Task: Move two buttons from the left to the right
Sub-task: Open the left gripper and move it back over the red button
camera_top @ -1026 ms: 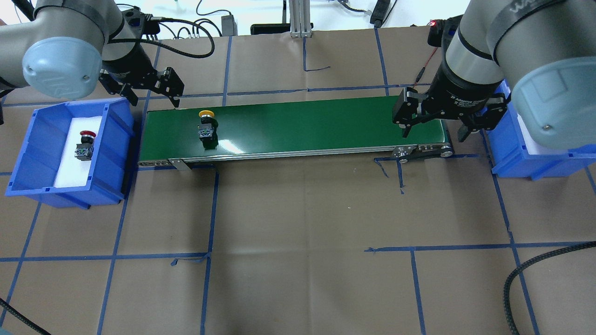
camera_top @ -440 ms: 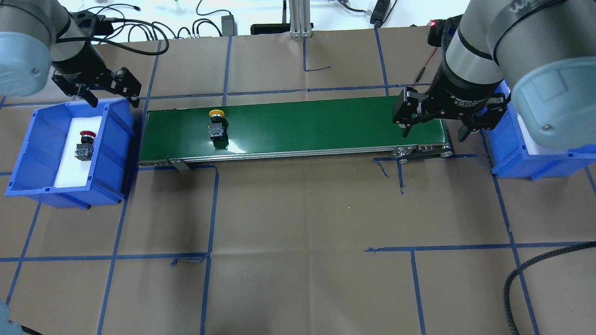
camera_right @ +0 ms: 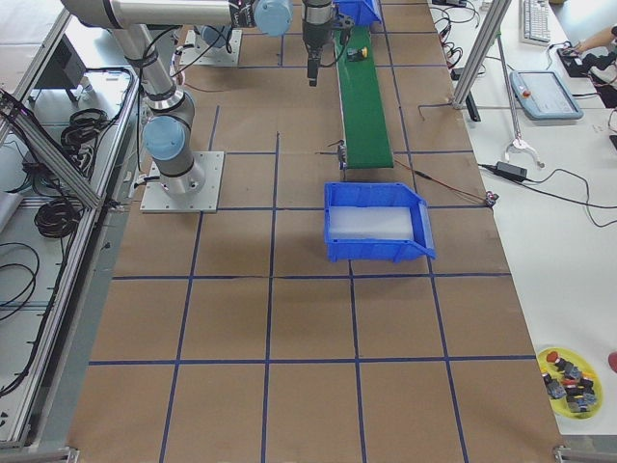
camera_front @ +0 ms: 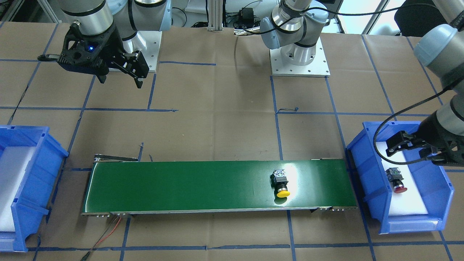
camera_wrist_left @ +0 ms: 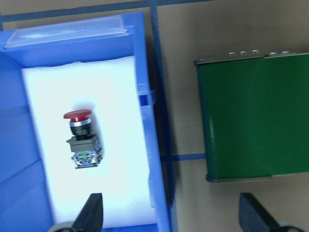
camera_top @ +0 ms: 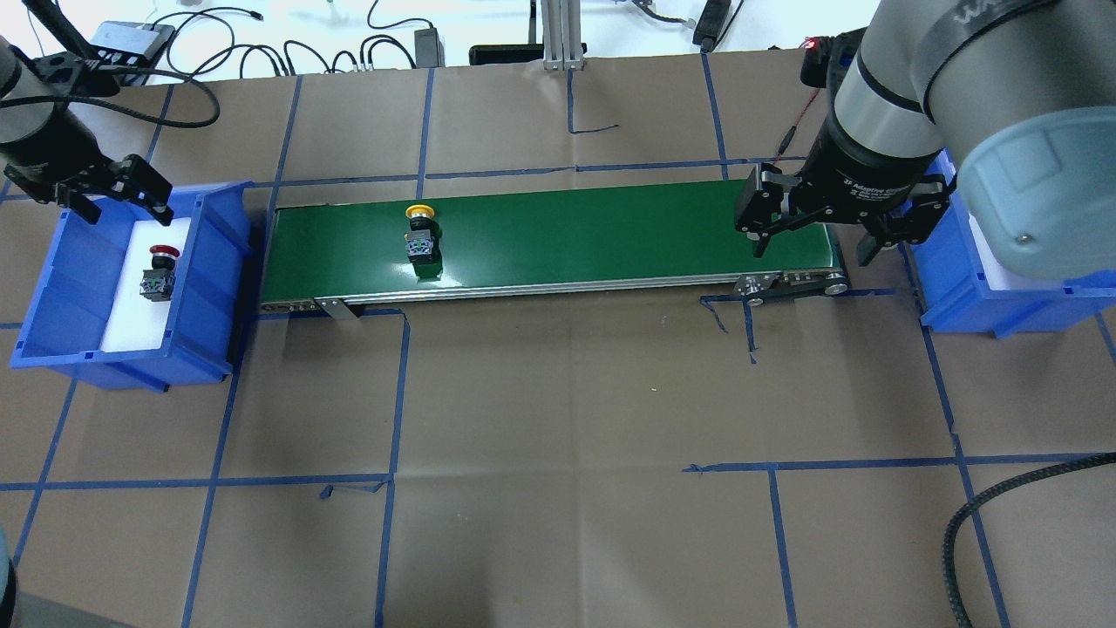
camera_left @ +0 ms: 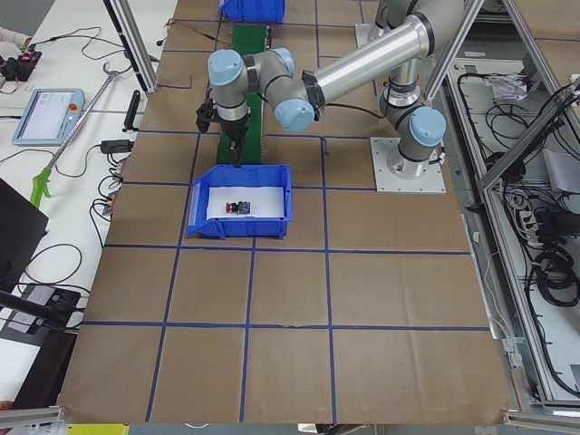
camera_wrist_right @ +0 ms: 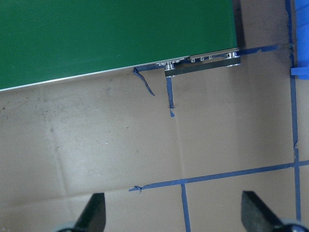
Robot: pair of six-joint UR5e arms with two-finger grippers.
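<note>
The yellow button (camera_top: pixel 421 235) lies on its side on the green conveyor belt (camera_top: pixel 610 227), left of its middle; it also shows in the front-facing view (camera_front: pixel 281 185). The red button (camera_top: pixel 159 270) lies on white foam in the left blue bin (camera_top: pixel 52 288); the left wrist view shows it (camera_wrist_left: pixel 81 140) too. My left gripper (camera_top: pixel 122 205) is open and empty above the bin's right edge, apart from the red button. My right gripper (camera_top: pixel 815 249) is open and empty above the table in front of the belt's right end.
A second blue bin (camera_top: pixel 985 305) with white foam stands just right of the belt's end, partly under my right arm. A black cable (camera_top: pixel 1003 506) curves over the table's front right. Wires and boxes lie along the far edge.
My left gripper has moved left from the belt's left end to over the left bin. The yellow button has travelled right along the belt. The right arm has not moved.
</note>
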